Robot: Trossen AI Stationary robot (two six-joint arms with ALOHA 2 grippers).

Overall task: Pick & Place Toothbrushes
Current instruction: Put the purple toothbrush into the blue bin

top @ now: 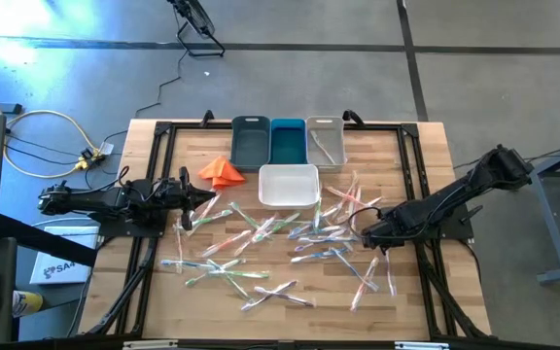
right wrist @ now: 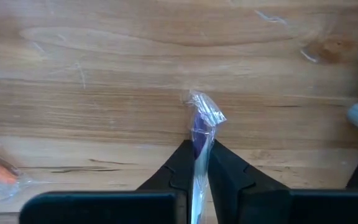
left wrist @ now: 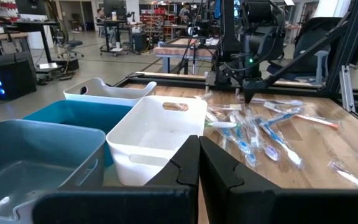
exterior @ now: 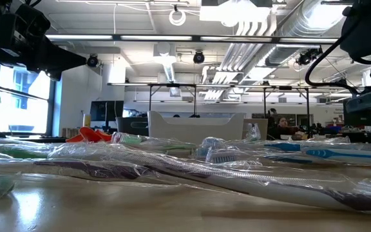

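The right gripper (right wrist: 196, 163) has the wrapped toothbrush (right wrist: 201, 127) pinched near one end between its fingers, most of its length showing above the table (right wrist: 104, 68), while the left gripper (left wrist: 197, 163) waits shut by the bins (left wrist: 151, 134).

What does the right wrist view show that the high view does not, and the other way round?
Only the right wrist view shows the grip: the right gripper is shut on a wrapped toothbrush with a purple handle, above bare wood.

Only the high view shows the layout: four bins, one with a toothbrush inside, an orange cloth, many scattered toothbrushes, and the left gripper waiting on the table's left side.

Both show the wooden table and the right gripper low over it.
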